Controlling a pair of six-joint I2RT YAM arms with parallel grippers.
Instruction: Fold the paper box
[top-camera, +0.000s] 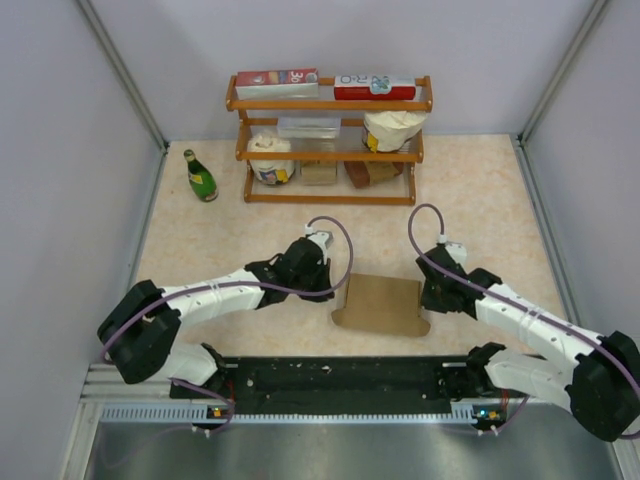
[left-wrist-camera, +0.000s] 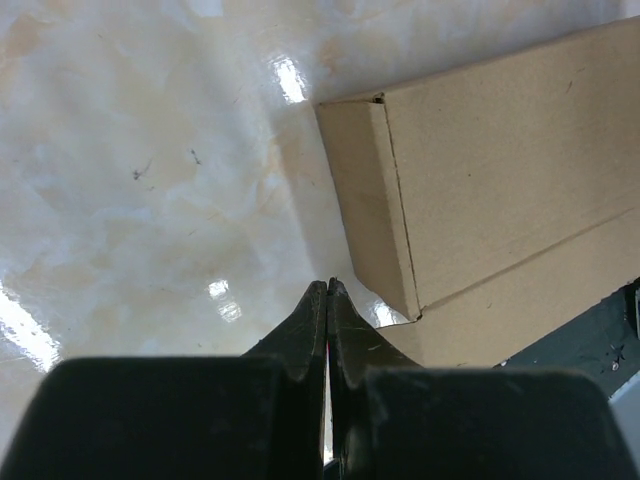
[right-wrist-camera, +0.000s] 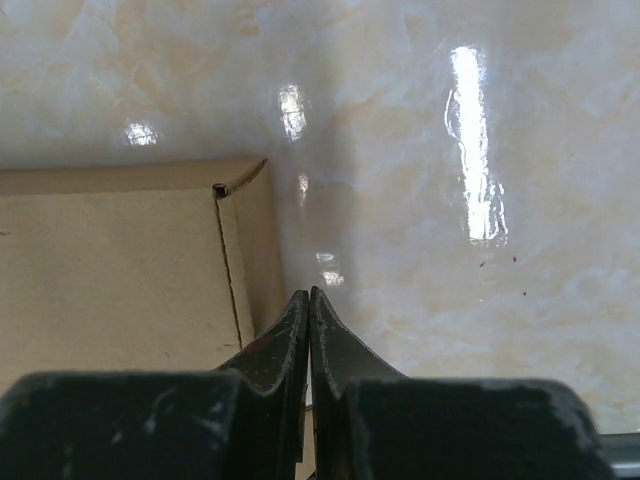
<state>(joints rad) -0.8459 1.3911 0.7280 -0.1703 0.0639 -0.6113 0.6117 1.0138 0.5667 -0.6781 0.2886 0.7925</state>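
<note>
The left end effector (left-wrist-camera: 328, 290) and right end effector (right-wrist-camera: 308, 296), each with fingers pressed together and empty, are flanking the plain brown cardboard paper box (top-camera: 383, 303), which is lying on the beige marbled desk (top-camera: 480, 200). The side walls seem folded. The near flap probably needs tucking next, which would call for opened fingers.

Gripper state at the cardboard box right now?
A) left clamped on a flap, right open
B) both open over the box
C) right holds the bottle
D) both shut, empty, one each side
D: the wrist views show each pair of jaws closed on nothing, with the left gripper and right gripper flanking the paper box.
</note>
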